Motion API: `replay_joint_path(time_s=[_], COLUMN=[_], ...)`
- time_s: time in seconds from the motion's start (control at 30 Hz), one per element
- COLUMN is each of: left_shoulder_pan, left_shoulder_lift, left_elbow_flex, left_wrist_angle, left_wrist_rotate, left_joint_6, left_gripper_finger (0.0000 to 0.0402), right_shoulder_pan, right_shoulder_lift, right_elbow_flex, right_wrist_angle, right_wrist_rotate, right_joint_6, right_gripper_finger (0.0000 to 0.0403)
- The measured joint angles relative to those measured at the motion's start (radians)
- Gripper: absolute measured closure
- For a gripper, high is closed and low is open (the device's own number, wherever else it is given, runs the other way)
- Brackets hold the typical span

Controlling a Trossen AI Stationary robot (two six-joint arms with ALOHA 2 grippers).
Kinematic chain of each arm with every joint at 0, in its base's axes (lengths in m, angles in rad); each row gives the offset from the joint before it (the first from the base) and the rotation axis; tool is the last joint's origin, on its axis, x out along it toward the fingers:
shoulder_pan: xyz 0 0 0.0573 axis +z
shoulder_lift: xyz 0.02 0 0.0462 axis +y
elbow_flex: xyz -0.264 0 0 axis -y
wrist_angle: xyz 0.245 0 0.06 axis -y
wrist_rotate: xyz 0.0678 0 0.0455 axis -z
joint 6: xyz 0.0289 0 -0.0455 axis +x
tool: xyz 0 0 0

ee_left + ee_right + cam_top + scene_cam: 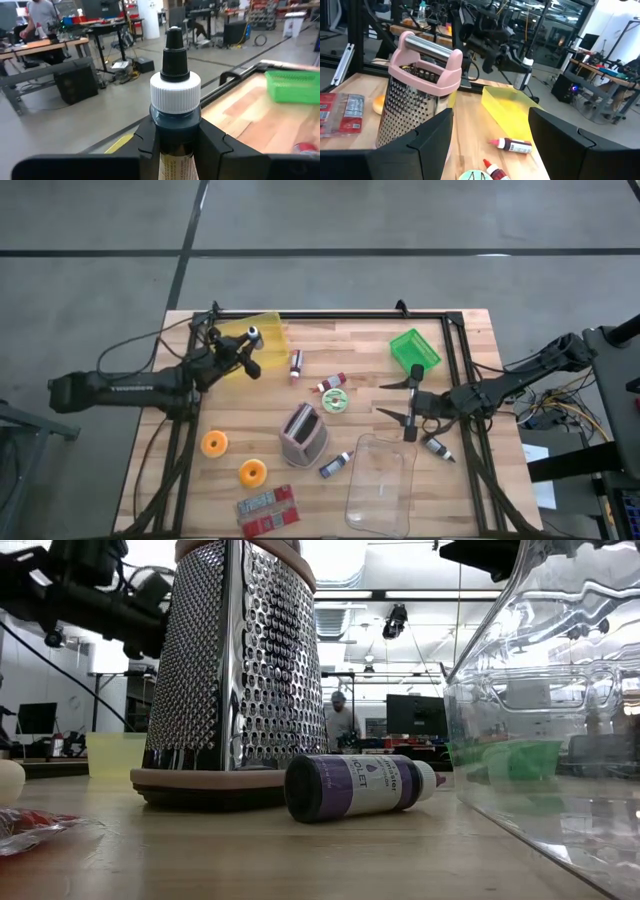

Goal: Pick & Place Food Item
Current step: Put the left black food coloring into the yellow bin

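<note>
My left gripper [247, 352] hangs over the yellow bin [262, 330] at the table's far left. It is shut on a small dark bottle [175, 107] with a white cap and a black nozzle; the right wrist view shows this bottle [523, 74] too. My right gripper [386, 399] stands open at mid-right, level, with nothing between its fingers [427, 142]. It sits between the green bin [414, 350] and the clear plastic container [381, 480]. Two orange round food items [214, 444] [252, 472] lie on the wood at the near left. My left gripper pinches the bottle's dark body just under the white cap [176, 131] between its two fingers [145, 145]. The fingers come in level from the table's left. The bottle stands about upright, cap up, lifted clear above the yellow bin.
A pink-handled metal grater [302, 433] stands mid-table beside a purple bottle [355, 787]. Two red bottles [296, 363] [332, 383], a green tape roll [335, 401] and another small bottle [440, 448] lie around. Red packets [268, 510] lie at the near edge. A black frame [455, 350] borders the table.
</note>
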Motion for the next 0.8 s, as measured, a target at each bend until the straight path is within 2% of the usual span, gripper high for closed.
replay_joint_path(time_s=[0.4, 0.8], left_shoulder_pan=[0.190, 0.227], left_shoulder_lift=[0.025, 0.074], left_elbow_flex=[-0.129, -0.184], left_wrist_angle=[0.086, 0.132], left_wrist_rotate=[0.154, 0.134], left_joint_6=[-0.083, -0.103], left_gripper_finger=[0.0324, 0.0324], right_shoulder_pan=[0.000, 0.000], right_shoulder_lift=[0.001, 0.001], right_elbow_flex=[0.000, 0.001], right_wrist_angle=[0.003, 0.007], right_wrist_rotate=[0.000, -0.001], right_joint_6=[0.020, 0.023], right_gripper_finger=[0.0149, 0.0149])
